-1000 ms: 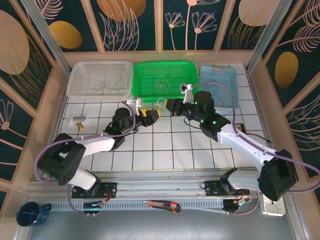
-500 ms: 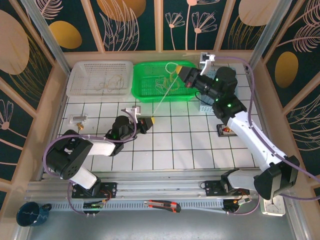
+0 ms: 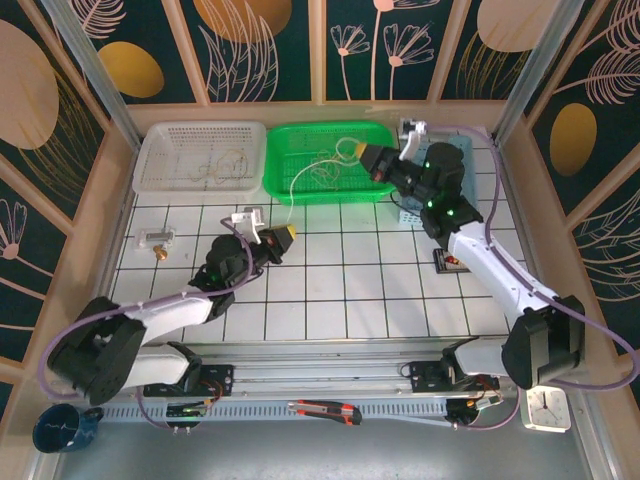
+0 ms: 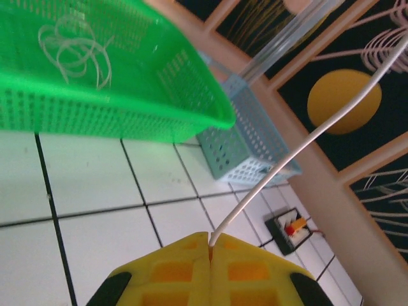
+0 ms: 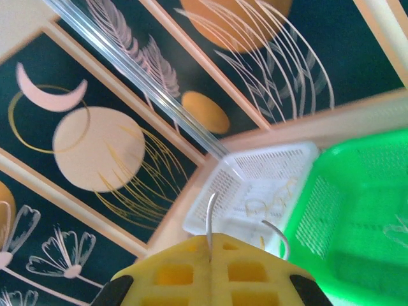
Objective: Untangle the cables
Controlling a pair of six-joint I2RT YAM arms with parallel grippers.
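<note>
Held cable: One white cable (image 4: 299,146) is strung in a slack arc between the two arms, from low in front of the green basket (image 4: 95,115) up to a spot above that basket's right half.
Left fingers: The left fingers (image 4: 172,268) are pressed fully together on one end of the white cable, low over the desk (image 3: 330,290) just in front of the green basket's left corner.
Right fingers: The right fingers (image 5: 242,271) are likewise closed tight on the white cable, raised above the green basket's right side. A short free end is seen curling out beside the pinch.
Other cables: A loose coil of pale cords (image 4: 73,48) is left lying inside the green basket. Thin tan strands (image 3: 215,168) lie in the white basket (image 3: 160,150) to the green basket's left.
Handling: The cable is judged very light, limp and smooth, with just enough spring to keep a curve. Slipping through the pads is likely if it is pulled hard.
Hold: A pinch close to each end, square across the pads, is judged best.
</note>
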